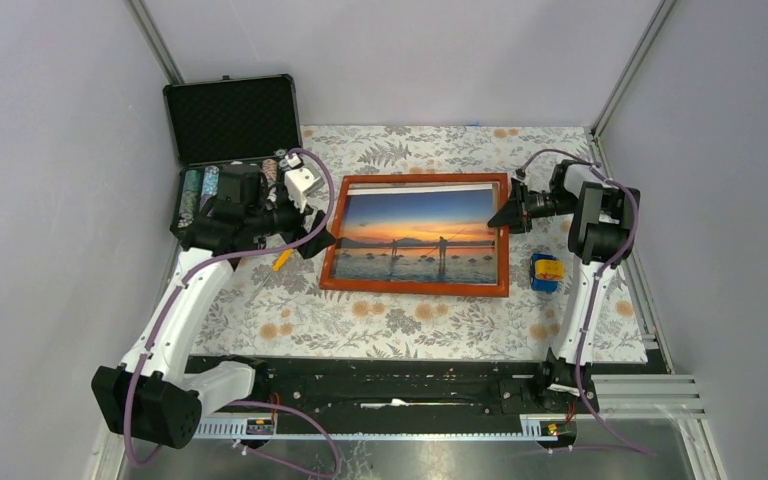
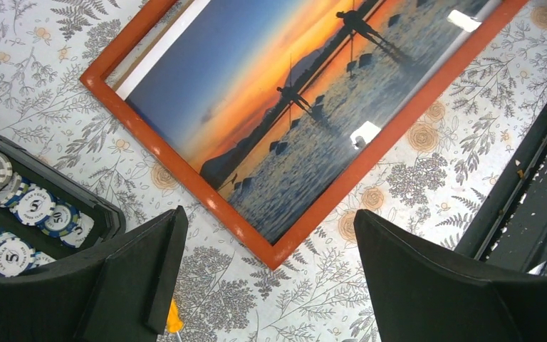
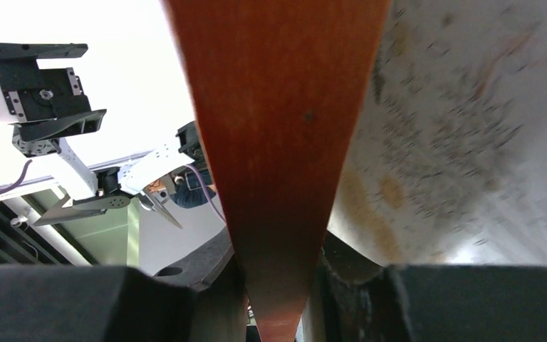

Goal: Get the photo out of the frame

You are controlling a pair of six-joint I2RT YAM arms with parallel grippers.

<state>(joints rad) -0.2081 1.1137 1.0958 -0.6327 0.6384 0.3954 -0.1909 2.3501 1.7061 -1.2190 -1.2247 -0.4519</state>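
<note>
The orange-red frame (image 1: 415,287) is face up mid-table, its right side held up off the table, with the sunset photo (image 1: 420,235) inside; the photo's white border shows at the frame's far edge. My right gripper (image 1: 508,213) is shut on the frame's right side rail near its middle; in the right wrist view the rail (image 3: 278,142) runs between the jaws. My left gripper (image 1: 316,243) is open and empty, just off the frame's left side. In the left wrist view the frame's corner (image 2: 274,253) lies between and ahead of my fingers (image 2: 149,278), with the photo (image 2: 285,107) beyond.
An open black case (image 1: 230,125) with poker chips (image 2: 21,214) stands at the far left. A small yellow-handled tool (image 1: 282,260) lies under the left gripper. A blue and yellow object (image 1: 546,272) sits right of the frame. A floral cloth (image 1: 400,320) covers the table.
</note>
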